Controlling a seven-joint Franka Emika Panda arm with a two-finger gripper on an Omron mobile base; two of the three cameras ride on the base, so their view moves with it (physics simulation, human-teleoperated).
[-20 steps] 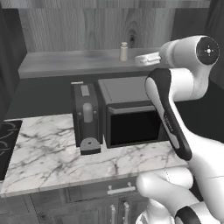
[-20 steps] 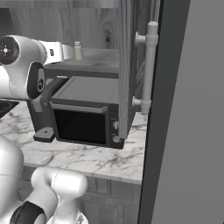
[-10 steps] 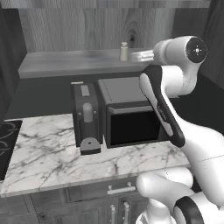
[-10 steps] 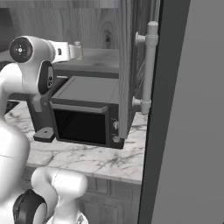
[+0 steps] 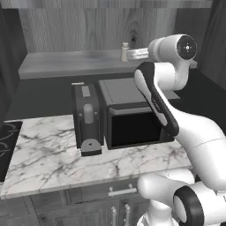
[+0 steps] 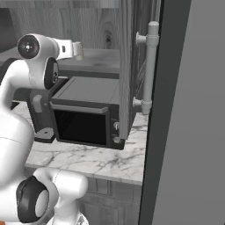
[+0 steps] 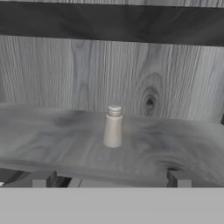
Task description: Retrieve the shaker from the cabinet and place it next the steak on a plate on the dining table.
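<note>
Item: shaker, upright on the cabinet shelf board, untouched.
Change: over the last second the gripper has swung in toward the shelf and now points straight at the bottle; the reach is well begun, the grasp not yet.
Jaws: spread wide, tips level with the shelf edge, empty.
Unseen: steak, plate, dining table

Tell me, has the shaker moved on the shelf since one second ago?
No. The shaker stands at the same spot below the wood knot on the cabinet back.
</note>
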